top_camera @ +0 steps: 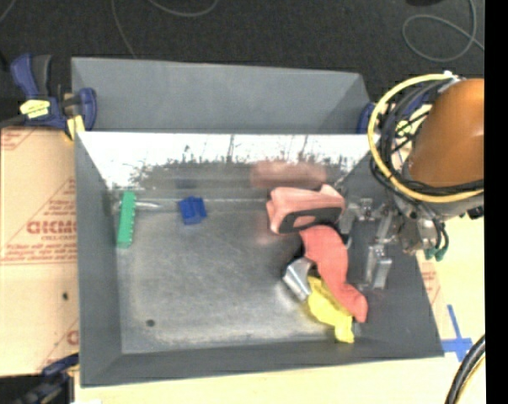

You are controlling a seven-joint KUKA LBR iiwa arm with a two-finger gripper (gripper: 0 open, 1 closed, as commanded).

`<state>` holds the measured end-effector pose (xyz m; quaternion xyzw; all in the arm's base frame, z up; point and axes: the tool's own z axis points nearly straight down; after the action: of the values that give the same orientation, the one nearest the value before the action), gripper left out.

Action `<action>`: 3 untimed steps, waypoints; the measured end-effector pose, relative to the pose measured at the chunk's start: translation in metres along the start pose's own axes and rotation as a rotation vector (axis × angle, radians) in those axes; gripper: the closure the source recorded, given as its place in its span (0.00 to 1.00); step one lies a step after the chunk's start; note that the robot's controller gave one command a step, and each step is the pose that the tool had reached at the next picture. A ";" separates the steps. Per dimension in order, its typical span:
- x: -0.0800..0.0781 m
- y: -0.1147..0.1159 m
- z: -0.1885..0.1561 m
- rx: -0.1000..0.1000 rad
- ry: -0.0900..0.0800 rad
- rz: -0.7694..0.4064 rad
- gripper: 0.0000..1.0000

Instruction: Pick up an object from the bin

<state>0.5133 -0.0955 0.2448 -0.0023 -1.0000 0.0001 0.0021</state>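
approach step, nothing lifted yet. gripper (373, 251) low by the right wall of the bin (220, 99), just beside a floppy red piece (328, 257) in the right-hand heap. pink block (297, 202) on its far side, grey metal bit (296, 279) and yellow piece (324, 308) on its near side. jaws wide or narrow: cannot tell. green bar (125, 219) and blue cube (192, 210) well apart at far left. next, probably: centre over the red piece, close, lift clear of the wall.

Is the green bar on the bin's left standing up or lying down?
Lying down: the green bar shows its whole length along the bin floor.
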 end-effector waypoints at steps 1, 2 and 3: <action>-0.001 0.000 -0.004 0.002 -0.008 -0.003 0.00; -0.007 0.015 0.031 0.004 -0.016 -0.020 0.00; -0.003 0.034 0.064 0.000 -0.002 0.041 0.00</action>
<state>0.5160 -0.0620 0.1803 -0.0229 -0.9997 -0.0001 0.0012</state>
